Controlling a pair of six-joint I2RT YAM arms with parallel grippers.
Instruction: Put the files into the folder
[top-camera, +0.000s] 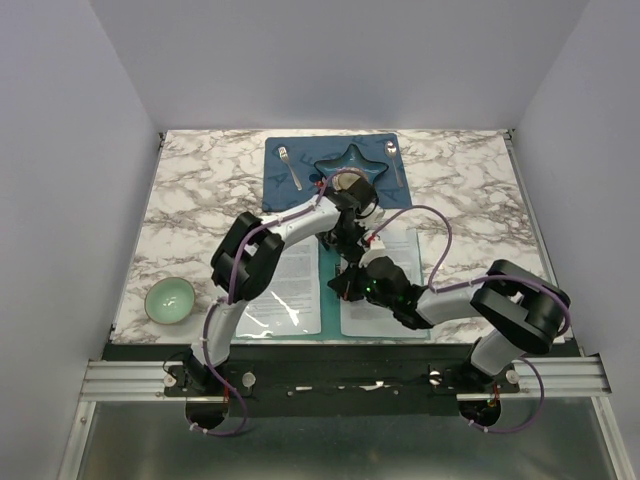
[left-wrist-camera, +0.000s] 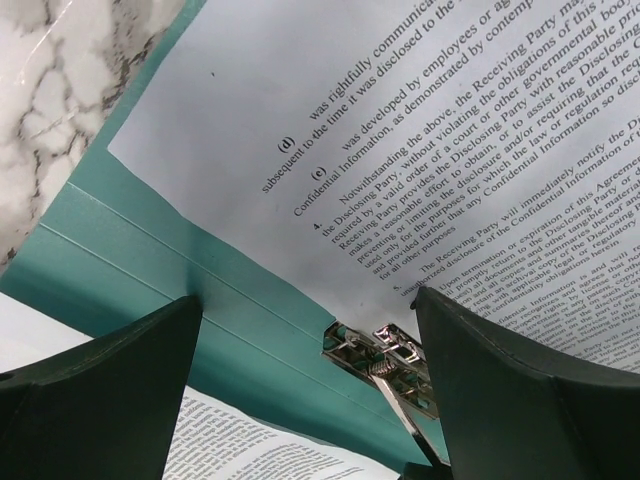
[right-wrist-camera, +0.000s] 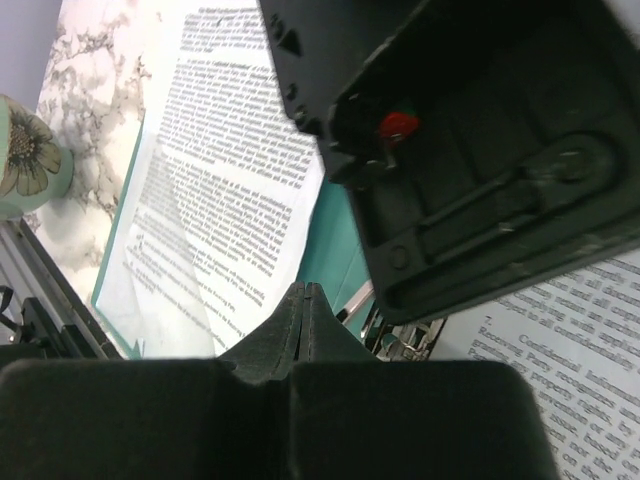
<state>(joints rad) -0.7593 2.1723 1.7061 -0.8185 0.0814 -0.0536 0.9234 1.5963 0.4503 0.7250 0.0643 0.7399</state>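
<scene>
Folder clip (left-wrist-camera: 385, 365) seemingly between left gripper's (left-wrist-camera: 305, 300) jaws.

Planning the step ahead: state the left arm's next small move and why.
Probably lower the open left gripper onto the small silver metal clip, which sits between its fingers on the flat teal-green folder; the white printed sheet ends right at it.

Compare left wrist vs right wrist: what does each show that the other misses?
Left wrist only: the left end effector, open. Right wrist only: the right end effector, shut, the flowered bowl and the left arm's black housing overhead. Both: the teal folder, printed files, silver clip, marble table.
</scene>
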